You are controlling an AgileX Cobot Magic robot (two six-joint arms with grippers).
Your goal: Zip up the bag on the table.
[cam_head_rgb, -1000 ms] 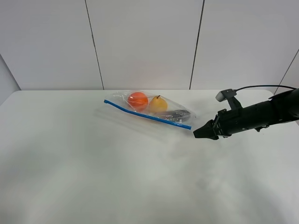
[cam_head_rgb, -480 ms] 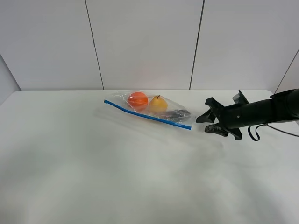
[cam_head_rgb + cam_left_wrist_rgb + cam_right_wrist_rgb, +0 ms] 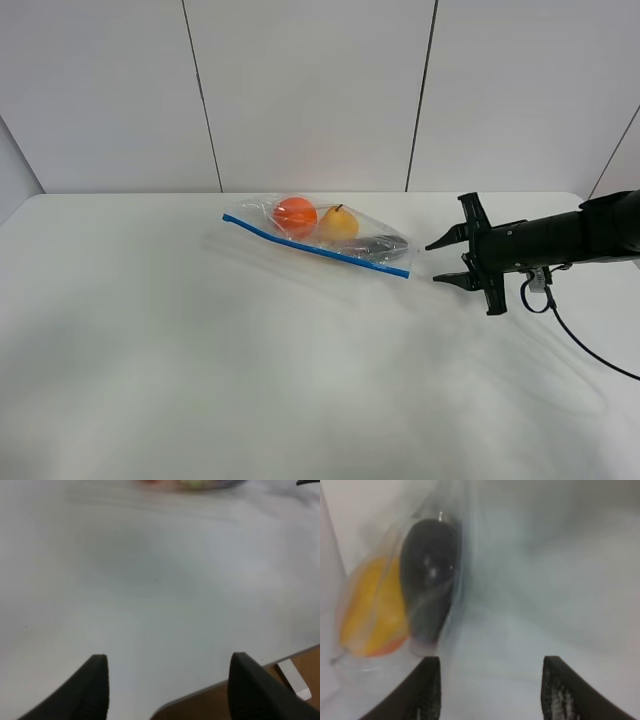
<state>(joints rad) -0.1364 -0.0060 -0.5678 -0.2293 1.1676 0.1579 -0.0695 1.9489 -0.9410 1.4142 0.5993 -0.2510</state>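
Bag (image 3: 325, 236) lay flat on table (image 3: 250, 380), just ahead of right pincer (image 3: 440, 261), blue zipper strip (image 3: 315, 246) running away from its tips. Orange (image 3: 295, 215), yellow pear-like fruit (image 3: 339, 223), dark fruit (image 3: 427, 575) inside. Right pincer released, jaws spread, turned toward strip's near end, likely to pinch it. Left pincer (image 3: 167, 685) released, well apart, over bare table near edge. Nothing blocked approach.
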